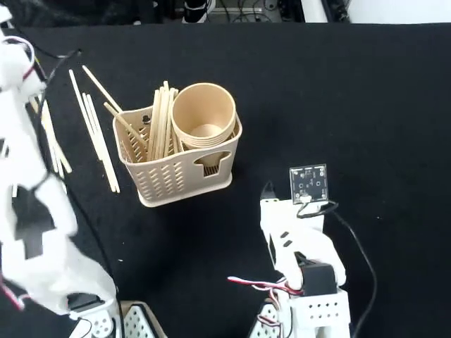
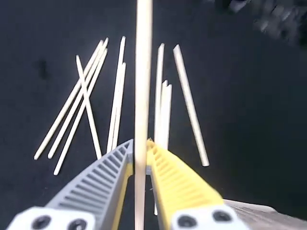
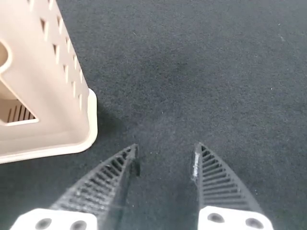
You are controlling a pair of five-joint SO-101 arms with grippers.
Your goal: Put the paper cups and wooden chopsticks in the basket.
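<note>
A beige slotted basket stands left of the table's middle. It holds stacked paper cups and several wooden chopsticks. More loose chopsticks lie on the black cloth to its left. In the left wrist view my left gripper is shut on one chopstick, held above several loose chopsticks on the cloth. My right gripper is open and holds nothing, low over the cloth beside the basket's corner. In the high view the right gripper sits to the front right of the basket.
The white left arm stands along the table's left edge. The right arm's base is at the front, with a small square board above it. Black cloth stretches to the right of the basket.
</note>
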